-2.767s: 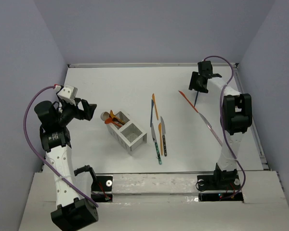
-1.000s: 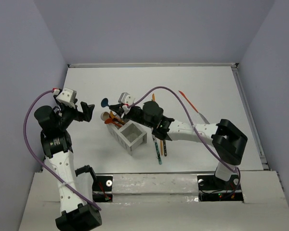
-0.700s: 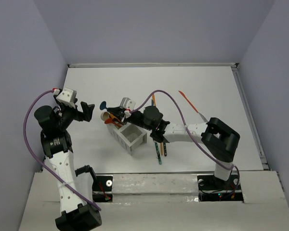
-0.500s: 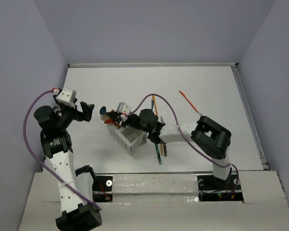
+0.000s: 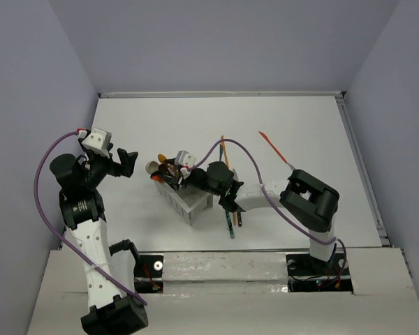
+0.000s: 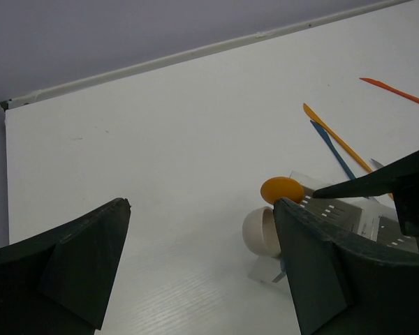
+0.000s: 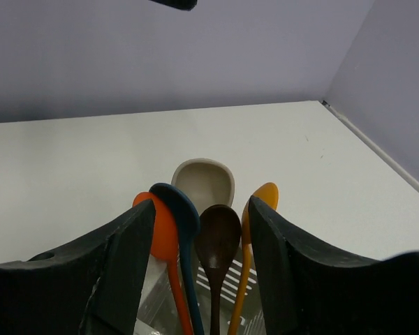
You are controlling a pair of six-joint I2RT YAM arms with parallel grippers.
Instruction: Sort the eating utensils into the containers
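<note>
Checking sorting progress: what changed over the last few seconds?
The right end effector swung from the far right to the box, bringing the blue spoon, which now stands among the other spoons between its open jaws. The left end effector and the loose knives stayed put.

The light is bright and even, coming from above, so the white tabletop (image 5: 300,139) glows softly with no glare and things on it throw only small, faint shadows. The view from above is sharp all over. In both wrist views the dark jaws up close look a bit fuzzy, while the spoons (image 7: 218,237) and the tabletop farther off look clear.
</note>
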